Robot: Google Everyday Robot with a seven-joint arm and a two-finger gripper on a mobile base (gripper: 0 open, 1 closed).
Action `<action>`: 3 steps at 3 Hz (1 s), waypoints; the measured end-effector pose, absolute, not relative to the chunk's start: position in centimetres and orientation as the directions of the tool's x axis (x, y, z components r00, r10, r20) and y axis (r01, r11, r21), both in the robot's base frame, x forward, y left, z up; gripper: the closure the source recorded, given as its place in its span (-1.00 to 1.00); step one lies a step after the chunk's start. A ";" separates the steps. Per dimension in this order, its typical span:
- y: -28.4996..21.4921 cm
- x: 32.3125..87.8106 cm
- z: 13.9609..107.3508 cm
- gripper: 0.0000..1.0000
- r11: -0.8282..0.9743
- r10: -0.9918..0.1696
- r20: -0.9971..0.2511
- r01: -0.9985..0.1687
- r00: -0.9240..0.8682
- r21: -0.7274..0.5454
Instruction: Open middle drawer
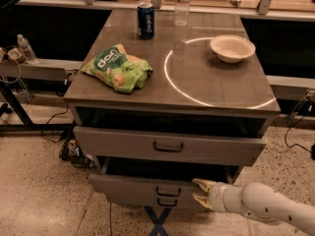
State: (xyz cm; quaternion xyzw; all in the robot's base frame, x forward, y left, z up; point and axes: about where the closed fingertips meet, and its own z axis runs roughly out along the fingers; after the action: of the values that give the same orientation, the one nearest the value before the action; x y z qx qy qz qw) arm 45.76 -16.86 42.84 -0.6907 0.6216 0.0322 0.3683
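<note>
Cabinet top (216, 90) bears a green chip bag (118, 69) left, blue can (145, 19) and water bottle (182, 4) rear, white bowl (232, 48) right. My gripper (200, 192), fingers spread, hangs well below its front edge.
</note>
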 end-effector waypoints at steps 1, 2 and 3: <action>-17.1 45.3 43.0 0.93 0.040 -0.838 -0.498 -0.886 0.222 -0.462; -17.1 45.3 43.4 1.00 0.039 -0.838 -0.498 -0.886 0.222 -0.462; -18.0 43.3 42.9 1.00 0.030 -0.852 -0.485 -0.907 0.196 -0.420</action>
State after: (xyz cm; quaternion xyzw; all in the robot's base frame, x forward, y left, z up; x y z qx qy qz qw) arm 43.30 -17.98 42.87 -0.6954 0.6326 0.0404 0.3386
